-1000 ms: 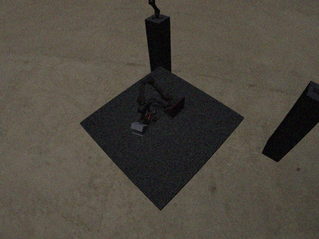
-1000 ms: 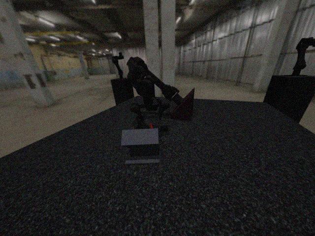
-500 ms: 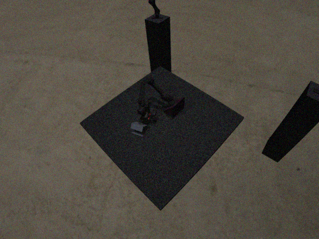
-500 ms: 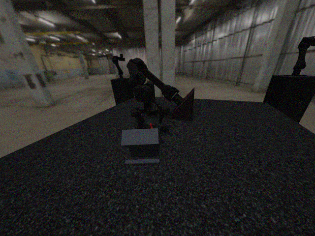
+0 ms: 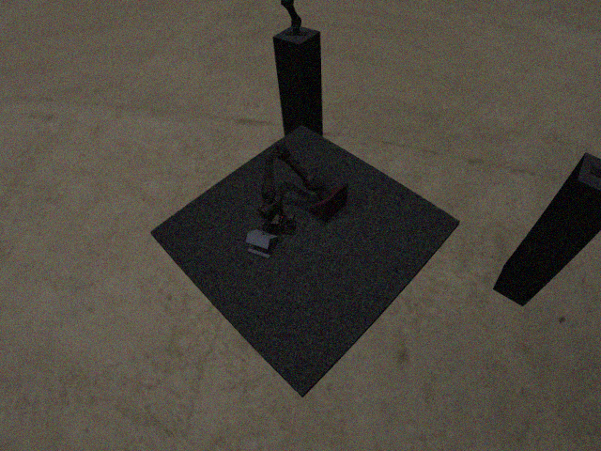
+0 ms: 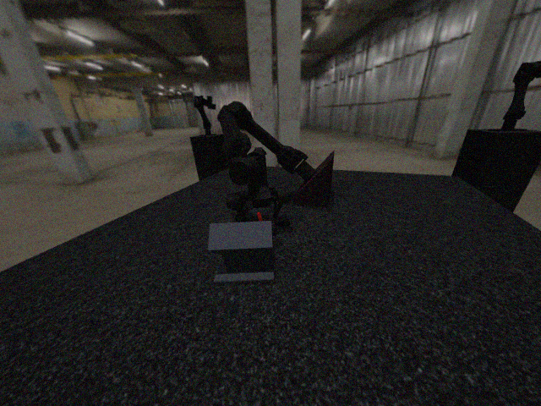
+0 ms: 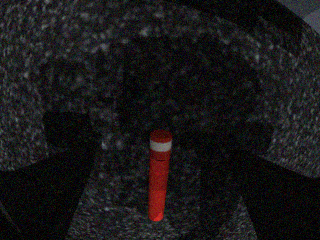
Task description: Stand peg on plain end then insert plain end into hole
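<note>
The red peg (image 6: 259,216) (image 7: 158,180) appears to lie on the table (image 5: 300,315) (image 6: 349,305). Its white-banded end is at the top in the wrist view, and its plain end points toward the bottom. My gripper (image 5: 280,225) (image 6: 258,213) (image 7: 164,152) is wide open and low over the peg, with one finger to each side and nothing held. In the exterior view, part of the peg is hidden behind a grey block. The dark red sloped panel (image 5: 332,204) (image 6: 316,188) stands beside the arm. Its hole does not show in these frames.
The grey angled block (image 5: 260,240) (image 6: 240,236) stands close to the gripper, on the exterior view side. Its corner shows in the wrist view (image 7: 312,17). Dark pedestals (image 5: 300,82) (image 6: 494,170) carrying other arms stand beyond the table.
</note>
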Tool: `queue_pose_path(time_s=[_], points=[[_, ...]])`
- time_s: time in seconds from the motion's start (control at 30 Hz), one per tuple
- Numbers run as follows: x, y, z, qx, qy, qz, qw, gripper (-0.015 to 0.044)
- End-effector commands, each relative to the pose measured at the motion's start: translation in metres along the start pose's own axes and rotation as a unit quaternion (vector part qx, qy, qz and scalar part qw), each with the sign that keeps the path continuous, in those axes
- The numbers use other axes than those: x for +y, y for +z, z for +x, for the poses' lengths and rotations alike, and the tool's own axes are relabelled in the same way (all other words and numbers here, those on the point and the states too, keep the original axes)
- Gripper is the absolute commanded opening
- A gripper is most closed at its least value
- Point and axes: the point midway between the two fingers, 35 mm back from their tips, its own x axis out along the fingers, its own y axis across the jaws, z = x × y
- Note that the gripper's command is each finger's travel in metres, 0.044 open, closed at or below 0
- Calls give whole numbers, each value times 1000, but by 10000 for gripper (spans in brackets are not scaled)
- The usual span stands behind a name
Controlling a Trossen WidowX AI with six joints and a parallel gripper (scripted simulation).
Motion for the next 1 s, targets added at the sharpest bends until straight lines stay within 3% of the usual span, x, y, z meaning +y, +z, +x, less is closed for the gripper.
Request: queue_pose_path(time_s=[0.0,0.07,0.5,0.97], points=[[2,-3,9,5,0,-6,1000,440],[2,-3,10,6,0,-6,1000,440],[2,-3,10,6,0,-6,1000,110],[2,-3,10,6,0,-6,1000,97]])
